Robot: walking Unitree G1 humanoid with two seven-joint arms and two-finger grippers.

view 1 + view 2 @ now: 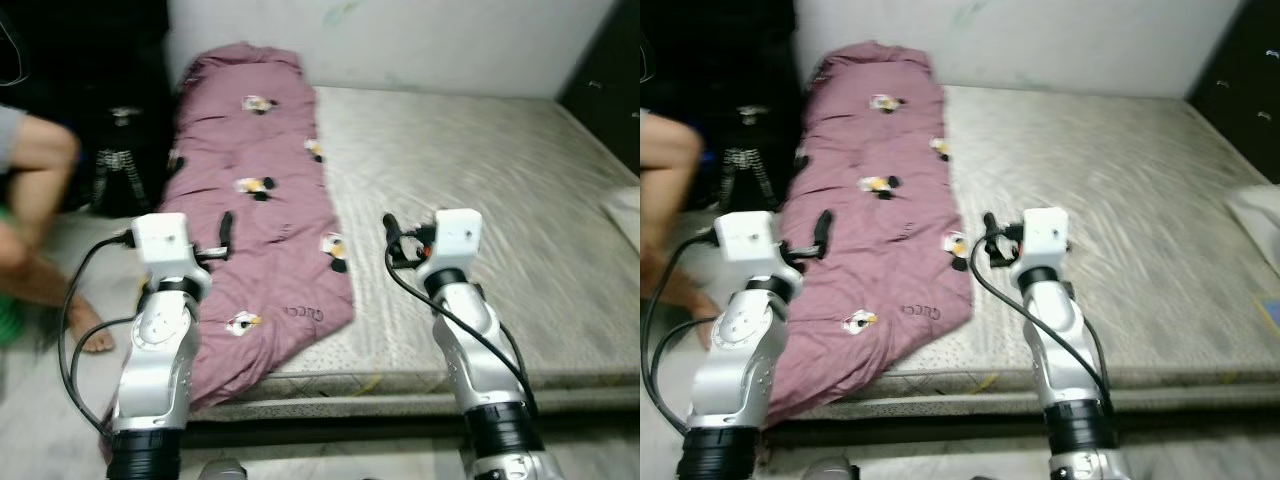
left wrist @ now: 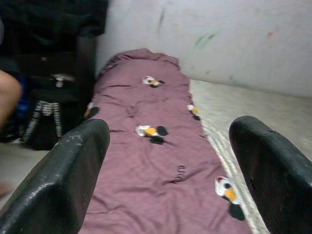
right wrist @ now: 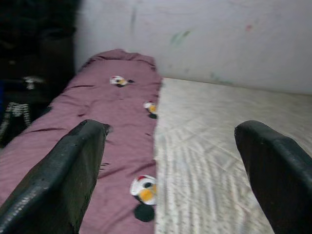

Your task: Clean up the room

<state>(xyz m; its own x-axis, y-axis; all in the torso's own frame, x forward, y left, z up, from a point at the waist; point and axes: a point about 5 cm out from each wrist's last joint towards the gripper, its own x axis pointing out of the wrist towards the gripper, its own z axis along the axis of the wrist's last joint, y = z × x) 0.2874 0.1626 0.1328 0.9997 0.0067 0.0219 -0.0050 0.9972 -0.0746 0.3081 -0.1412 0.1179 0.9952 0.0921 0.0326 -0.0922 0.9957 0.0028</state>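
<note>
Mauve blanket lay along the left side of the mattress, its lower corner draped over the front edge. The left gripper hovered over it and the right gripper over the bare mattress, jaws spread wide, holding nothing. A person's leg stood at far left.

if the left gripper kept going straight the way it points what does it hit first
Either the purple blanket spread along the bed or the wall beyond it: the left gripper, fingers open, points along it toward the wall. Depth is unclear, so it might skim above the fabric.
</note>
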